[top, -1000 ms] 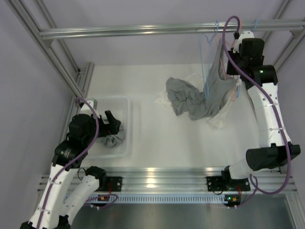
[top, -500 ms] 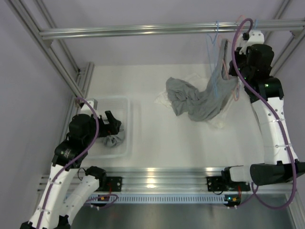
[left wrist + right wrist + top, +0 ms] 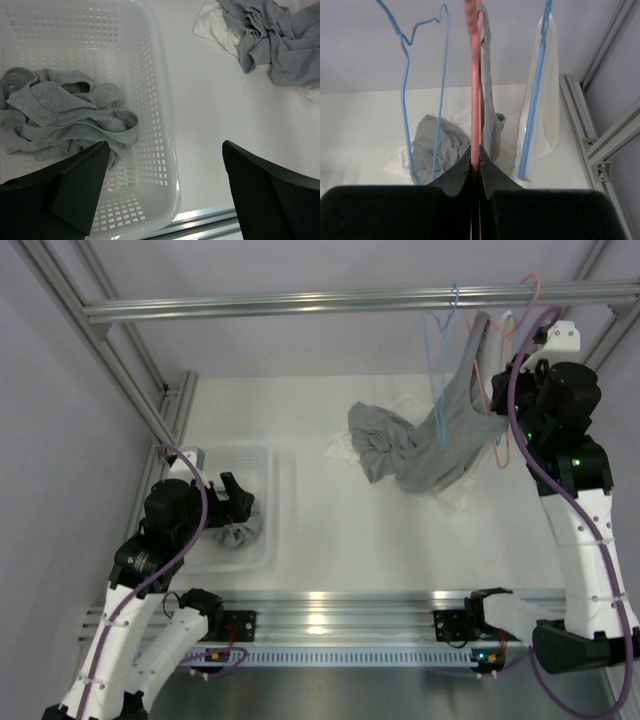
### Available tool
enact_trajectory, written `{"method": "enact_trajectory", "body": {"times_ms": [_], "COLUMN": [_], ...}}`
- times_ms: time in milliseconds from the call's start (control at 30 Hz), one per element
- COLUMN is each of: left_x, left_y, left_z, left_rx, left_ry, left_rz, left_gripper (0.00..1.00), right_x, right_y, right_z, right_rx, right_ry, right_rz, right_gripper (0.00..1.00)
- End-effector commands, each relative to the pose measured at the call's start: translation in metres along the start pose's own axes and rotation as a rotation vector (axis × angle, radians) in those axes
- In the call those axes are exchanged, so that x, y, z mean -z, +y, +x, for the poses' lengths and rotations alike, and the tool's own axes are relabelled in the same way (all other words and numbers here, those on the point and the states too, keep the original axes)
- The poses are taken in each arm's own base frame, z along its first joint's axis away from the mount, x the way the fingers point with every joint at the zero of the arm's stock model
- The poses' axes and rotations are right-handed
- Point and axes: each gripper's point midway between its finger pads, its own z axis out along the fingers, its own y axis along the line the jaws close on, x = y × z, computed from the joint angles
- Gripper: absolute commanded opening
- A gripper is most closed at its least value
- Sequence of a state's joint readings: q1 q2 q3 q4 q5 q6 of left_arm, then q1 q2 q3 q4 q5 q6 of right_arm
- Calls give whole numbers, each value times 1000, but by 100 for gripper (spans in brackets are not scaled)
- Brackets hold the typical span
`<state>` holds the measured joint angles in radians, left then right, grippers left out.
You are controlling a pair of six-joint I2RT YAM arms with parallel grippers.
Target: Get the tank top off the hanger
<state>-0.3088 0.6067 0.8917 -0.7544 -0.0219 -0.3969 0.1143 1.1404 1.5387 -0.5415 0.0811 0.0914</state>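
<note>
A pink hanger (image 3: 475, 75) rises straight up from my right gripper (image 3: 475, 160), which is shut on its wire. The grey tank top (image 3: 487, 100) hangs along the hanger's right side. From above, the pink hanger (image 3: 480, 370) sits under the top rail. The tank top (image 3: 450, 430) stretches from it down and left to the table. My right gripper (image 3: 518, 368) is at the hanger's right. My left gripper (image 3: 164, 150) is open over the rim of a white basket (image 3: 150, 30), holding nothing.
Grey garments (image 3: 65, 115) lie in the basket. A heap of grey and white clothes (image 3: 385, 445) lies mid-table. A bare blue hanger (image 3: 407, 100) and a blue hanger with a white garment (image 3: 547, 100) hang from the rail (image 3: 300, 305).
My right arm has moved right and up with the pink hanger, drawing the tank top taut away from the blue hanger. The left arm has not moved.
</note>
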Motion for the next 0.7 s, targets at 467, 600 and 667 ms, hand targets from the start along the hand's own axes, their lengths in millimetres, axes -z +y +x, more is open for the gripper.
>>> {"method": "enact_trajectory", "body": {"times_ms": [467,600,667], "left_x": [30,67,63], "left_y": [-120,-174,-193], "left_z": [-58,-79,-81], "left_rx": [45,-11,-54], "left_ry": [-15,-43,-45], "left_rz": [553,727,724], "left_gripper": [99,99,99], "right_x": [201,246,270], "right_y": [-14,18,29], "right_z": [30,28,23], "right_rx": [-3,-16,-20], "right_ry": [-4,-59,-121], "right_rz": [-29,-232,-316], "right_gripper": [0,0,0]}}
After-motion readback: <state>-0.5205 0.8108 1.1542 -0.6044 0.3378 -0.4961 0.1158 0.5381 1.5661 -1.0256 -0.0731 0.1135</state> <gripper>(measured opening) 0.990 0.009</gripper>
